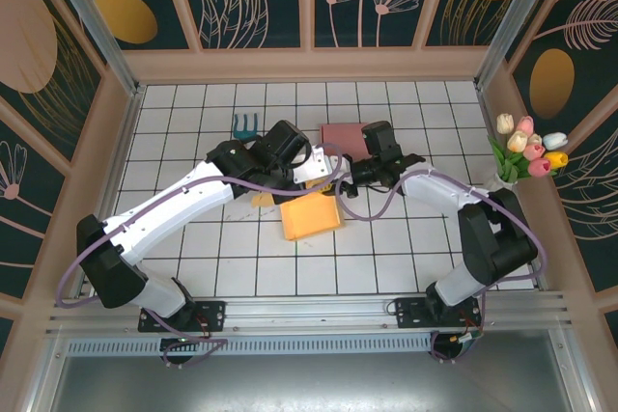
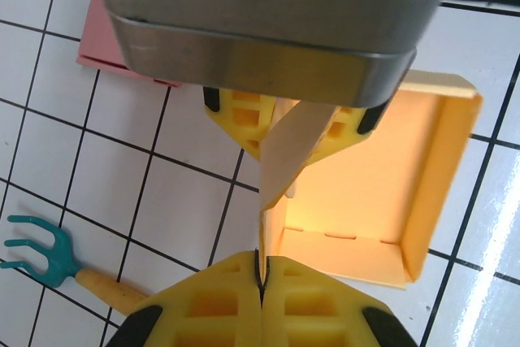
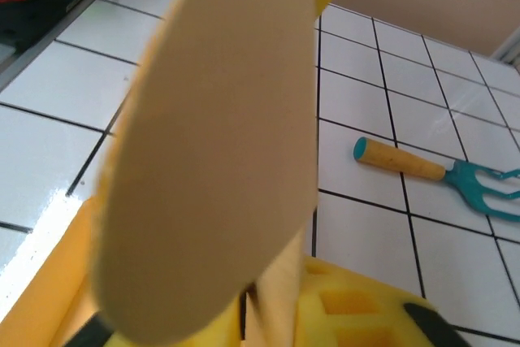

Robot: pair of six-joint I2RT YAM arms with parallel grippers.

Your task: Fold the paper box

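Paper box [image 1: 311, 217] sits open near mid-table on the white tiles, with one flap raised. I see the left gripper [image 2: 260, 272] clamped tight on the thin edge of that raised wall. Right gripper [image 1: 348, 178] meets the same flap from the opposite side; I cannot tell whether its fingers pinch it. Teal hand rake [image 1: 244, 124] and pink pad [image 1: 343, 132] lie beyond the box, apart from it.

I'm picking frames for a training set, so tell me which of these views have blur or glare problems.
Right wrist view: the paper flap close to the lens is badly blurred, the rake behind is sharp. Left wrist view: the paper box interior glows overexposed, with glare on the tiles. Top external view: evenly lit and sharp.
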